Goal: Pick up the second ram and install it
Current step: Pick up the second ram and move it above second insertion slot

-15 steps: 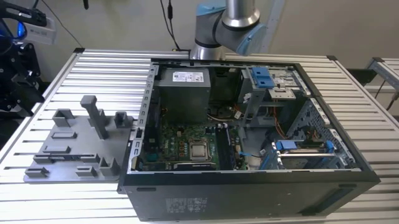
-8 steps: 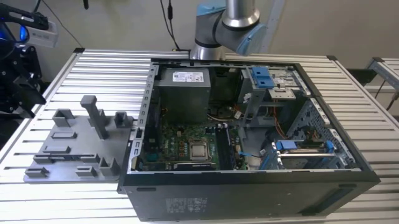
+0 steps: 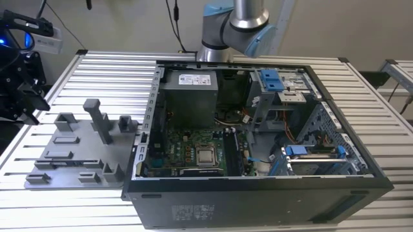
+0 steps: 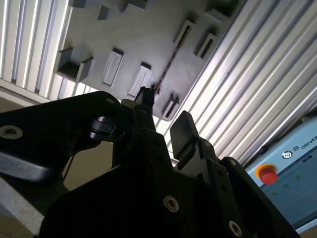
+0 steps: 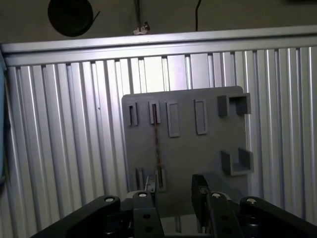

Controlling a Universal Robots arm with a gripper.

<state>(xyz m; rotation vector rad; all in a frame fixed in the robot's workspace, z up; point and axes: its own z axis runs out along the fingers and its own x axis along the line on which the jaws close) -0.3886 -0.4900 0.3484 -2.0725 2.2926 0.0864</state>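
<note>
second ram [image 5: 157, 148]: standing on its thin edge in the grey tray [image 5: 198, 158], each end tucked in a slot, not grabbed yet
where: tray lies on the ribbed counter [image 5: 59, 148], on the exterior view's left of the open pc case [image 3: 258, 193]
long axis: level with the counter, running from the slot pair by the gripper [image 5: 172, 191] to the far pair, flat faces turned sideways
fingers [image 5: 200, 191]: spread apart with nothing between them, hovering over the tray's near end
lineup: stick looks closer to one finger than centred in the gap
doing it well: imo centre the gap over the stick, keep the pads parallel to its flat faces, drop straight down, pinch mid-length, then lift straight so the ends don't bind in the slots
</note>
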